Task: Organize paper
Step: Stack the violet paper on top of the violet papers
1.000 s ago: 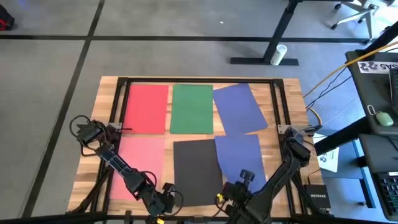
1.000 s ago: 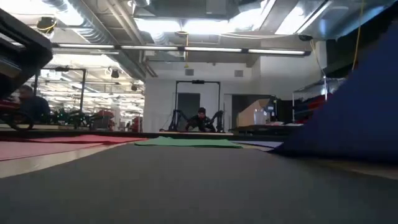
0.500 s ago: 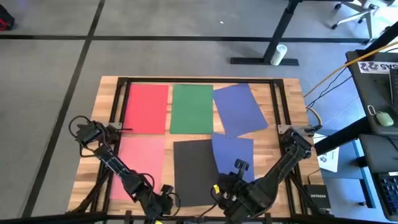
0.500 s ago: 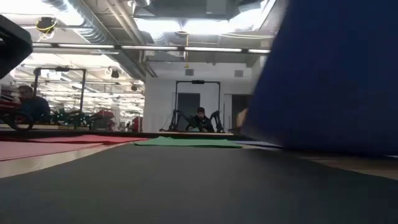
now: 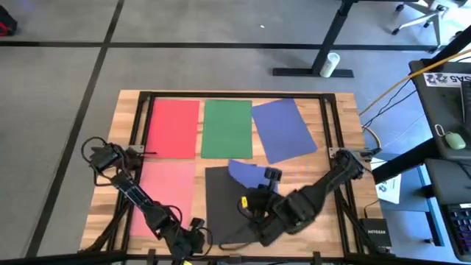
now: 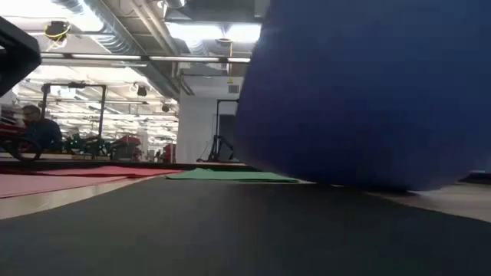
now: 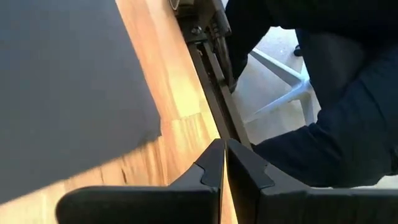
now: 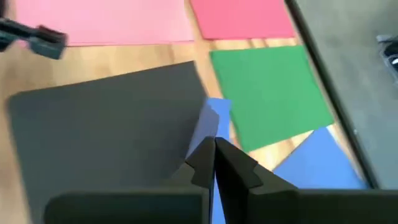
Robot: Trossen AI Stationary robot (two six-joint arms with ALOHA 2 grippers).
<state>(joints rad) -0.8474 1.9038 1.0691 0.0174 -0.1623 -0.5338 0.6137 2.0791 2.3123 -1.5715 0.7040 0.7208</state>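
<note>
Wood table (image 5: 335,132) carries six coloured sheets. Far row, long axes running near-to-far: red sheet (image 5: 174,128) at left, green sheet (image 5: 227,129) in centre, both square to table edge; blue sheet (image 5: 283,129) at right, skewed, its far end tipped toward the left. Near row: pink sheet (image 5: 163,193) at left, grey sheet (image 5: 224,195) in centre, both lengthwise near-to-far. R gripper (image 8: 214,144) is over the grey sheet, fingers pinched tight on a 2nd blue sheet (image 5: 247,173), which is lifted off the table and curled; its free end points to far-left, and it fills the upper right of the low view. L gripper (image 7: 224,163) sits at near edge by the grey sheet's near corner, fingers closed, holding nothing.
</note>
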